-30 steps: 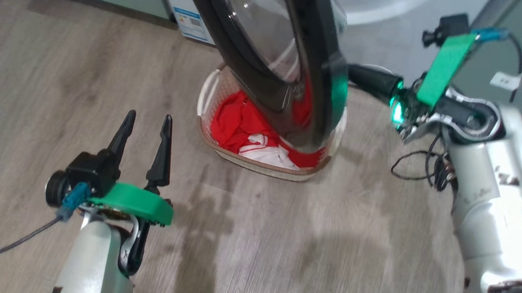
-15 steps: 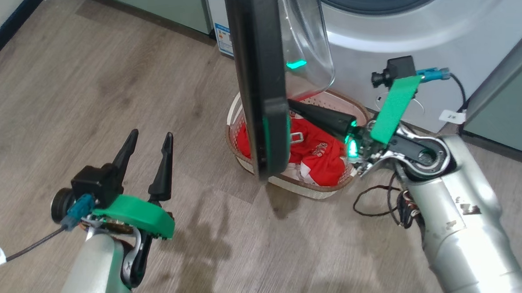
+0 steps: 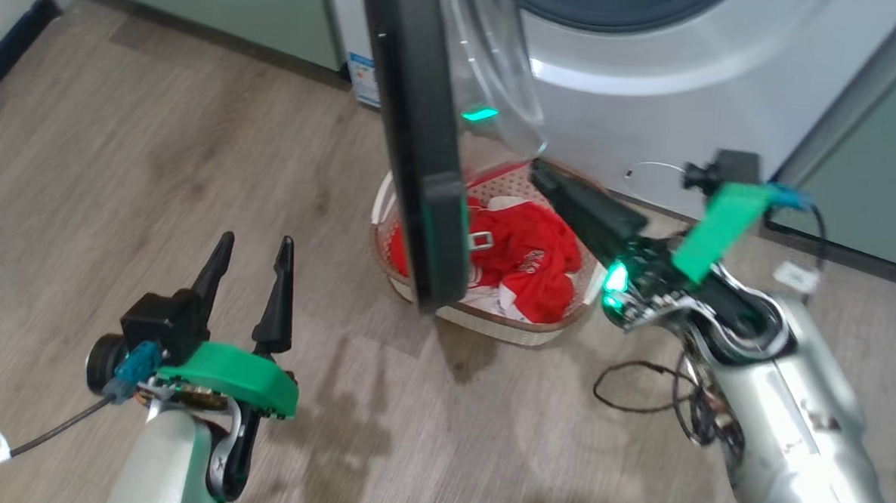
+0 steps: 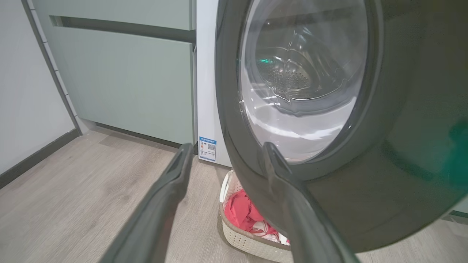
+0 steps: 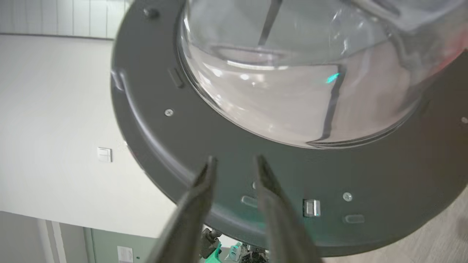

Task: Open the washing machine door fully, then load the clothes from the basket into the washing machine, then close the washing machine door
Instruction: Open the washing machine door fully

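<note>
The first step looks mostly done: the washing machine door (image 3: 421, 167) stands swung out, edge-on in the head view and roughly square to the front of the washing machine (image 3: 652, 86), though it likely has more swing left before it is fully open. Loading has not begun — the clothes (image 3: 531, 255) lie heaped in the basket (image 3: 490, 321) on the floor just in front of the machine, partly under the door's lower edge. Closing the door comes last. The right claw (image 5: 236, 159) faces the door's inner rim with its fingers part-way apart and nothing between them. The left claw (image 3: 256, 237) hovers over the floor, spread wide and empty. Counted: one door, one machine, one basket, two claws — and a red heap, perhaps two or three garments, too tangled to separate.
</note>
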Controlling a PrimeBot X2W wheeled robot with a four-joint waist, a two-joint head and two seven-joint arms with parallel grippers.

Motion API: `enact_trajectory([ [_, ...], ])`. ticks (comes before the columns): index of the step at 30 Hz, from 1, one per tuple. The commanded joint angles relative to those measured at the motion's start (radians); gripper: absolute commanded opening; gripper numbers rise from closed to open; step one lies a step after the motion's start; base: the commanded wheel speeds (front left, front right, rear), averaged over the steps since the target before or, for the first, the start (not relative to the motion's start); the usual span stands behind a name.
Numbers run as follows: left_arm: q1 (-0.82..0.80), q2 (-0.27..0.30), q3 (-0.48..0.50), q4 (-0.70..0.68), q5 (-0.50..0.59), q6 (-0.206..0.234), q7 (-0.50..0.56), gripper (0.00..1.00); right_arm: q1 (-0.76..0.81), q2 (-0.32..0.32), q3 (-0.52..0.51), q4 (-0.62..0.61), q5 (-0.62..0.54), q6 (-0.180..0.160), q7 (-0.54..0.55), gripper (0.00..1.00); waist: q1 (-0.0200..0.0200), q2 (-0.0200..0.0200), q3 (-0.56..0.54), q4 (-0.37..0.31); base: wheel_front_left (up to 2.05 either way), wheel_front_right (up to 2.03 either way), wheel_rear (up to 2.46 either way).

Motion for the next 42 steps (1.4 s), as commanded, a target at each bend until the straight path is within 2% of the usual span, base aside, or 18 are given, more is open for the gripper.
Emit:
enact_trajectory([
  [1,-0.02,0.022,0.033,-0.039,-0.009,0.007,-0.001,1.0,0.016,0.014,-0.006,-0.063,0.007,0.001,-0.023,1.0,0.0001,-0.0001,-0.004,-0.017,0.0,0.0,0.0],
  [9,-0.009,0.038,0.044,-0.045,-0.017,0.021,0.008,1.0,0.255,0.005,-0.084,-0.263,-0.035,0.001,-0.159,1.0,0.0001,-0.0001,-0.023,-0.067,0.0,0.0,0.0],
  [12,-0.006,0.044,0.047,-0.046,-0.019,0.022,0.009,1.0,0.31,0.004,-0.096,-0.303,-0.064,0.001,-0.2,1.0,0.0001,-0.0001,-0.026,-0.075,0.0,0.0,0.0],
  [16,0.001,0.052,0.048,-0.051,-0.019,0.027,0.013,1.0,0.385,0.005,-0.107,-0.372,-0.138,0.001,-0.287,1.0,0.0001,-0.0001,-0.034,-0.086,0.0,0.0,0.0],
  [19,0.009,0.057,0.049,-0.058,-0.018,0.034,0.017,1.0,0.401,0.003,-0.108,-0.408,-0.238,0.001,-0.38,1.0,0.0001,-0.0001,-0.039,-0.091,0.0,0.0,0.0],
  [23,0.014,0.067,0.05,-0.064,-0.017,0.039,0.02,1.0,0.371,-0.015,-0.108,-0.403,-0.448,0.001,-0.543,1.0,0.0001,-0.0001,-0.048,-0.093,0.0,0.0,0.0],
  [27,0.018,0.075,0.049,-0.066,-0.016,0.042,0.021,1.0,0.315,-0.046,-0.099,-0.342,-0.738,0.001,-0.695,1.0,0.0001,-0.0001,-0.062,-0.089,0.0,0.0,0.0],
  [30,0.023,0.079,0.046,-0.071,-0.014,0.046,0.023,1.0,0.275,-0.067,-0.087,-0.288,-0.982,0.001,-0.767,1.0,0.0001,-0.0001,-0.071,-0.085,0.0,0.0,0.0],
  [33,0.025,0.082,0.043,-0.077,-0.013,0.049,0.026,1.0,0.253,-0.052,-0.084,-0.235,-1.164,0.001,-0.798,1.0,0.0001,-0.0001,-0.074,-0.08,0.0,0.0,0.0],
  [38,0.026,0.087,0.036,-0.083,-0.01,0.054,0.029,1.0,0.242,-0.02,-0.084,-0.157,-1.367,0.001,-0.821,1.0,0.0001,-0.0001,-0.074,-0.075,0.0,0.0,0.0],
  [42,0.029,0.091,0.035,-0.082,-0.011,0.056,0.027,1.0,0.243,0.0,-0.098,-0.102,-1.437,0.001,-0.828,1.0,0.0001,-0.0001,-0.075,-0.074,0.0,0.0,0.0],
])
